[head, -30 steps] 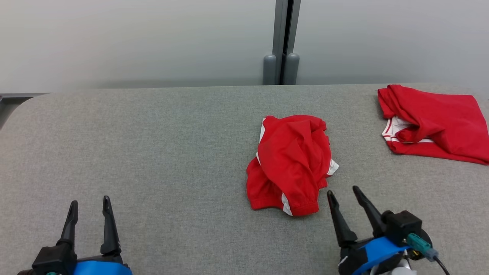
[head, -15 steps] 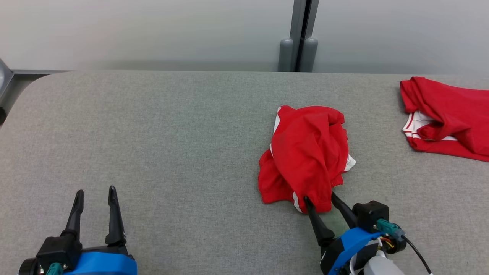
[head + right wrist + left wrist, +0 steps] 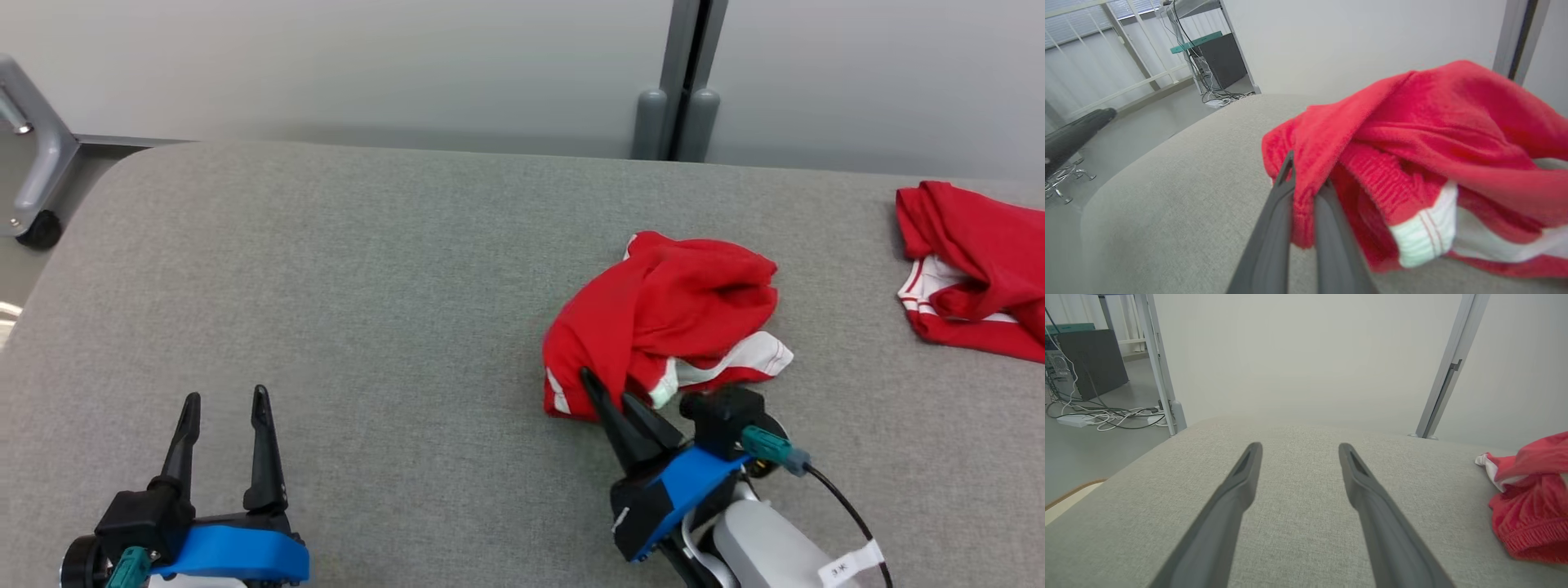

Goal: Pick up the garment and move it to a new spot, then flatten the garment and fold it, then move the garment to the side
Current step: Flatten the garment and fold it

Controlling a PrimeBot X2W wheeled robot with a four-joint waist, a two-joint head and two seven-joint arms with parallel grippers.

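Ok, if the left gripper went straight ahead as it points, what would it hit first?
Nothing close: the left gripper points over bare table, the red garment off to its right. Beyond the far edge it would probably meet the pale wall, though depth is unclear.

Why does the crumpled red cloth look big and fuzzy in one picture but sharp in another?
Right wrist view: the crumpled red cloth, pinched in the right hand, sits close to the wide lens, so it looks huge and soft. Head view: farther off, it is crisp under even light. Left wrist view: the left hand blurs toward the bottom edge.
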